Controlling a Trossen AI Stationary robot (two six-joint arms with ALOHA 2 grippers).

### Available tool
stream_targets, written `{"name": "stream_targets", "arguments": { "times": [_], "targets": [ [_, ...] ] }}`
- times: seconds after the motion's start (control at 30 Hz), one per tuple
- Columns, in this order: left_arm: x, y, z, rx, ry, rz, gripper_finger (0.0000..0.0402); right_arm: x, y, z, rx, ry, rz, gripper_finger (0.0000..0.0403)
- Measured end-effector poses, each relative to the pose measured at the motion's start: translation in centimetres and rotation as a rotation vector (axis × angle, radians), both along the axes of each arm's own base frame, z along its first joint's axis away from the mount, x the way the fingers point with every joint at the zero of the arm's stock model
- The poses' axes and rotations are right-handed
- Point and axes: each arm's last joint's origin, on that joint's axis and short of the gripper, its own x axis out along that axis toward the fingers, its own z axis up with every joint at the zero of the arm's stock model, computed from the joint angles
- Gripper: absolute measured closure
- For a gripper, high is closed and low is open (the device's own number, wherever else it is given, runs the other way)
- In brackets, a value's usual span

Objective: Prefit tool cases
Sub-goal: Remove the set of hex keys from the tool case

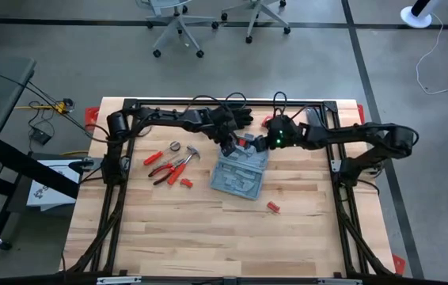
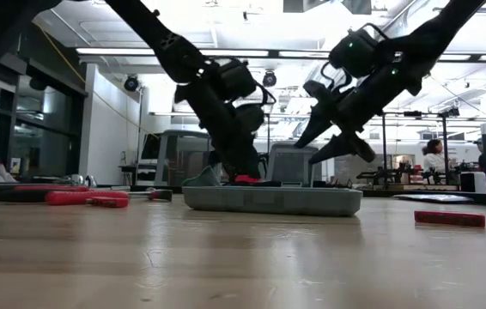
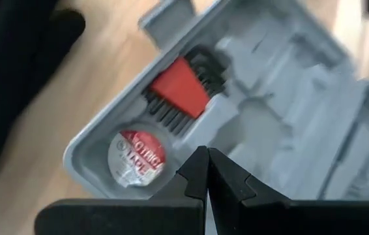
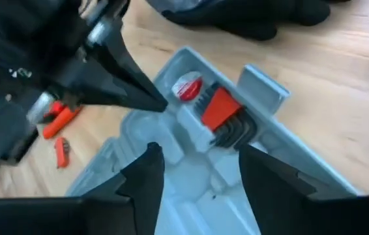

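Observation:
The grey-blue tool case lies open on the wooden table, its moulded recesses facing up. At its far end it holds a red hex-key set and a round red-and-white tape roll. My left gripper is shut, pointing steeply down toward the case's far end next to the tape roll. My right gripper hangs open above the case's far right part, with nothing between its fingers. My left gripper's shut fingertips reach down from above, slanting, to the case's recessed floor beside the tape roll. Whether they touch the case I cannot tell.
Red-handled pliers, a hammer and other small tools lie left of the case. A small red piece lies near its right front corner. Black gloves lie beyond the case's far end. The near half of the table shows bare wood.

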Motion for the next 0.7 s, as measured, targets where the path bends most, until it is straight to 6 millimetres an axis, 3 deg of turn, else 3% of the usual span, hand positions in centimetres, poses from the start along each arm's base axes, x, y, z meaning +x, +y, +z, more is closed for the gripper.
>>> {"name": "stream_targets", "arguments": {
  "times": [0.17, 0.47, 0.7],
  "targets": [
    [0.2, 0.0, -1.3, -0.021, 0.027, 0.014, 0.0401, 0.2, -1.0, -1.2, 0.063, 0.000, 0.023, 0.0206],
    [0.9, -1.0, -3.1, -0.044, 0.055, -0.009, 0.0401, 0.8, -0.7, -3.9, 0.120, 0.078, 0.029, 0.0206],
    [1.5, -1.7, -3.4, -0.031, 0.027, -0.033, 0.0401, 0.9, -1.0, -4.3, 0.089, 0.093, -0.011, 0.0206]
  ]
}}
